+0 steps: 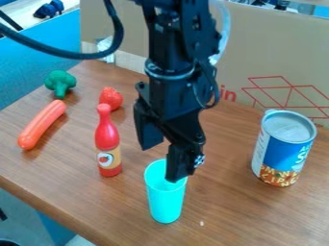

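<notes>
- I'm seeing the black two-finger gripper hanging over the turquoise plastic cup, its jaws standing apart and holding nothing.
- The cup is standing upright below the jaws; one fingertip is overlapping its rim, though I'm not able to tell whether it is inside or in front.
- As I'm judging it, lining up at the cup is calling for a level, centred approach, with neither fingertip pressing down on the rim.
- Closing gently would be suiting what is looking like a thin wall; hard squeezing would be risking denting or tipping it.
- I'm minding the red toy ketchup bottle, standing left of the jaws in my view.
- I'm counting one cup, one bottle and, right of the jaws, one blue-labelled cylindrical can.
- Farther left of the jaws, I'm counting one orange-red toy sausage, one green toy broccoli and one red toy strawberry, all resting on one brown wooden worktop.
</notes>
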Action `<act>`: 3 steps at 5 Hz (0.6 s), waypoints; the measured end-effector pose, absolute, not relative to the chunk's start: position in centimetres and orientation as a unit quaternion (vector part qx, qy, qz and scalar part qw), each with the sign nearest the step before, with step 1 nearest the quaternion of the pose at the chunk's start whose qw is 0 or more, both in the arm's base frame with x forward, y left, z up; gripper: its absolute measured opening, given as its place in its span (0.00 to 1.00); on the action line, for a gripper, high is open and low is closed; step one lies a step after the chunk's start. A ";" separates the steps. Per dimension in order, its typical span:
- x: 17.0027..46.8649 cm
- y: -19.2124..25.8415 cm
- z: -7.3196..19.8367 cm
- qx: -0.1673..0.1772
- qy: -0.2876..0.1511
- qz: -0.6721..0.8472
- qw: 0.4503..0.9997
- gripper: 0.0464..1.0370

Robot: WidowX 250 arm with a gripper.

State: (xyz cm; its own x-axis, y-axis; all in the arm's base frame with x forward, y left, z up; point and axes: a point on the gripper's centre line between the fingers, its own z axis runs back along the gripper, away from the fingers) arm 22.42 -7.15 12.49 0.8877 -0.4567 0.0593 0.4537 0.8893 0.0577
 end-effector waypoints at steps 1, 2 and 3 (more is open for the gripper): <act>22.5 -7.2 10.8 0.025 -0.015 -0.237 0.971 0.96; 22.3 -7.8 10.2 0.028 -0.003 -0.244 0.969 0.96; 22.2 -8.5 9.8 0.029 -0.001 -0.253 0.967 0.96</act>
